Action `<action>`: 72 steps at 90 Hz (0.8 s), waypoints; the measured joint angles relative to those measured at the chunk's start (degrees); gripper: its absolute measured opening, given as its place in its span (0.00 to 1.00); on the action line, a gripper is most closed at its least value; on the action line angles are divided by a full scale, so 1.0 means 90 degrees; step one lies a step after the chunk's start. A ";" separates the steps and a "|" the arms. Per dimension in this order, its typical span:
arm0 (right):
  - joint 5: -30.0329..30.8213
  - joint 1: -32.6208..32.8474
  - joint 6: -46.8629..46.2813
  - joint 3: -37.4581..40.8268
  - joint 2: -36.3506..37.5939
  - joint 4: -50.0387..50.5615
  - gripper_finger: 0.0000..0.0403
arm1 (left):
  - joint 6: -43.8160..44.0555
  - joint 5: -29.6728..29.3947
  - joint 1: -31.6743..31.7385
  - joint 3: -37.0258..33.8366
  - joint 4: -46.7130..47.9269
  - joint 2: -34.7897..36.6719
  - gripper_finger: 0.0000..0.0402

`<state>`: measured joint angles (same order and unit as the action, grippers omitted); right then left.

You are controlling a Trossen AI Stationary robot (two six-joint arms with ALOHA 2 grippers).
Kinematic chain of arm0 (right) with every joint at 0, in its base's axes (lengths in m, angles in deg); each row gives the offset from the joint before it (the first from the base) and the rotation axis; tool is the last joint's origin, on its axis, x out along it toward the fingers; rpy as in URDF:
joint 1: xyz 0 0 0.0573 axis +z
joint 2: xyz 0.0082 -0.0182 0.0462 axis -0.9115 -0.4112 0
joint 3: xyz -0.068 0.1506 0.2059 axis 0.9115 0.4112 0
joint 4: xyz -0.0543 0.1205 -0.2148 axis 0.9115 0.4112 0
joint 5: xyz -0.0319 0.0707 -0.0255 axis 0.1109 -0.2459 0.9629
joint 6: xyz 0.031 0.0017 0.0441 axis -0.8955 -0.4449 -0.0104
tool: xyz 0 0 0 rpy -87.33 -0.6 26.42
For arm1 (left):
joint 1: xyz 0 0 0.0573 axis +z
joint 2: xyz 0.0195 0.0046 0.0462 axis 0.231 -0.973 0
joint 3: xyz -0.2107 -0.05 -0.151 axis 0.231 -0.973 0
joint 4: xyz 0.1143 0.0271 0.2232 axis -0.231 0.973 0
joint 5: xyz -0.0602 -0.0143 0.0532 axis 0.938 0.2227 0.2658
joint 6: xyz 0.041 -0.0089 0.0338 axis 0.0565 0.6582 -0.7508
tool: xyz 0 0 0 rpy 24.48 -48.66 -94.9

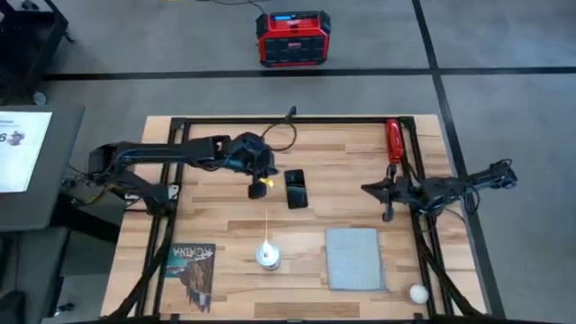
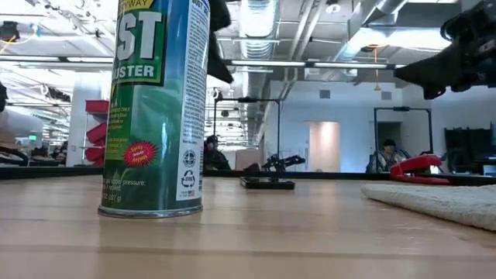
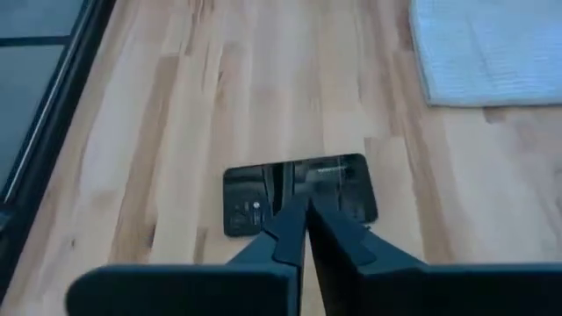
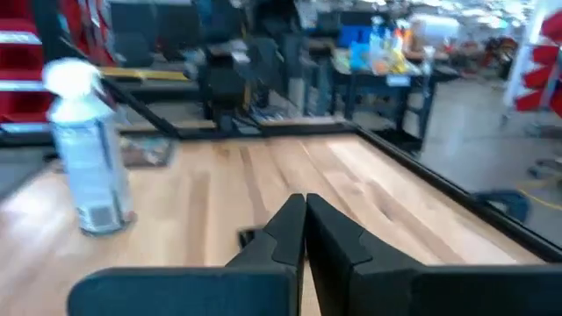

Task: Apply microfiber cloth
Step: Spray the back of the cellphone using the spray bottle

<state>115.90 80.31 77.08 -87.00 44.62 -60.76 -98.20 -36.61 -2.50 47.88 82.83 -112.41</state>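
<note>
The pale blue-grey microfiber cloth (image 1: pixel 353 258) lies flat on the wooden table near its front right, also seen in the left wrist view (image 3: pixel 492 48). A black phone (image 1: pixel 295 189) lies flat at the table's middle. My left gripper (image 1: pixel 266 184) is shut and hovers just left of the phone (image 3: pixel 299 197), its fingers pointing toward it and touching nothing. My right gripper (image 1: pixel 371 189) is shut and hangs in the air right of the phone, far side of the cloth. It holds nothing.
A green duster can (image 1: pixel 267 255) stands upright near the front middle. A dark printed booklet (image 1: pixel 192 270) lies at the front left, a white ball (image 1: pixel 418 292) at the front right, and a red tool (image 1: pixel 393 139) at the far right. Black frame rails edge the table.
</note>
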 joint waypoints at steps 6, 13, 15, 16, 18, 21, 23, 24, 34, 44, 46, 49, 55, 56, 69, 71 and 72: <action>-0.0114 -0.0109 0.0016 -0.0196 -0.0256 0.0039 0.00 | 0.0153 -0.0015 0.0000 -0.0436 -0.0375 0.0378 0.00; -0.0148 -0.0187 0.0170 -0.0471 -0.0589 0.0031 0.00 | 0.0231 -0.0025 0.0002 -0.1008 -0.1063 0.0802 0.00; -0.0156 -0.0185 0.0246 -0.0537 -0.0690 0.0057 0.00 | 0.0230 -0.0025 0.0002 -0.1193 -0.1256 0.0907 0.00; -0.0160 -0.0185 0.0293 -0.0571 -0.0744 0.0072 0.00 | 0.0228 -0.0022 0.0002 -0.1282 -0.1351 0.0957 0.00; -0.0160 -0.0182 0.0351 -0.0660 -0.0868 0.0078 0.00 | 0.0224 -0.0021 0.0001 -0.1457 -0.1553 0.1060 0.00; -0.0160 -0.0174 0.0440 -0.0823 -0.1055 0.0060 0.00 | 0.0225 -0.0022 0.0003 -0.1726 -0.1883 0.1235 0.00; -0.0160 -0.0173 0.0490 -0.0924 -0.1160 0.0065 0.00 | 0.0231 -0.0021 0.0007 -0.1913 -0.2078 0.1344 0.00; -0.0161 -0.0173 0.0514 -0.0972 -0.1213 0.0081 0.00 | 0.0236 -0.0019 0.0012 -0.2006 -0.2174 0.1392 0.00; -0.0123 -0.0168 0.0646 -0.1620 -0.1849 0.0592 0.00 | 0.0433 -0.0013 0.0082 -0.2850 -0.3345 0.1735 0.00; 0.0202 -0.0182 0.0605 -0.2260 -0.2578 0.1458 0.00 | 0.1024 0.0011 0.0203 -0.3565 -0.4309 0.1837 0.00; 0.0300 -0.0182 0.0584 -0.2386 -0.2744 0.1618 0.00 | 0.1166 0.0025 0.0232 -0.3691 -0.4449 0.1837 0.00; 0.0435 -0.0182 0.0559 -0.2555 -0.2964 0.1819 0.00 | 0.1378 0.0055 0.0275 -0.3866 -0.4596 0.1842 0.00; 0.0587 -0.0193 0.0446 -0.2871 -0.3458 0.2105 0.00 | 0.1808 0.0069 0.0352 -0.4123 -0.4849 0.1804 0.00; 0.0589 -0.0200 0.0424 -0.2911 -0.3540 0.2126 0.00 | 0.1881 0.0070 0.0359 -0.4154 -0.4864 0.1790 0.00; 0.0585 -0.0353 0.0326 -0.3162 -0.4562 0.2244 0.00 | 0.2854 0.0087 0.0402 -0.4439 -0.5096 0.1680 0.00; 0.0585 -0.0382 0.0298 -0.3176 -0.4694 0.2244 0.00 | 0.2950 0.0116 0.0388 -0.4445 -0.5179 0.1649 0.00; 0.0585 -0.0401 0.0278 -0.3179 -0.4759 0.2241 0.00 | 0.2993 0.0135 0.0379 -0.4445 -0.5212 0.1636 0.00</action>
<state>121.16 76.70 79.58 -115.62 1.79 -40.59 -71.26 -35.39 0.91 7.88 35.92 -97.69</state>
